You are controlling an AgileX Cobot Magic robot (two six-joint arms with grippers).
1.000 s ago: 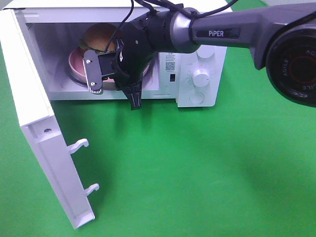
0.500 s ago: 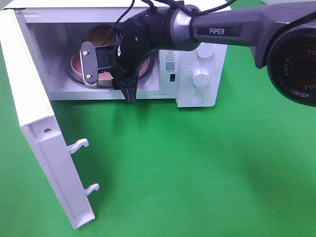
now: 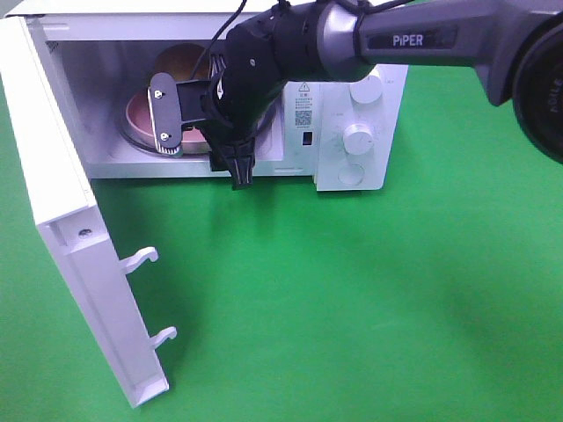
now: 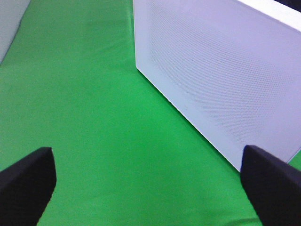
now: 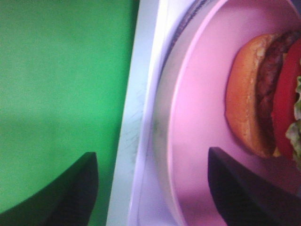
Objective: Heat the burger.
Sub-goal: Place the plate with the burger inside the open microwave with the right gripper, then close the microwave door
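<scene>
Inside the microwave (image 3: 352,132), the burger (image 5: 263,94) rests on its pink plate (image 5: 197,117), and the right hand (image 5: 151,153) at the microwave's mouth has just spread open, letting the plate go, so loading looks done with the door (image 3: 66,211) still to shut.

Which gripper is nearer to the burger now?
Right. The right gripper stands open at the microwave opening, over the pink plate, beside the burger; the left gripper hangs outside, near a white panel.
</scene>
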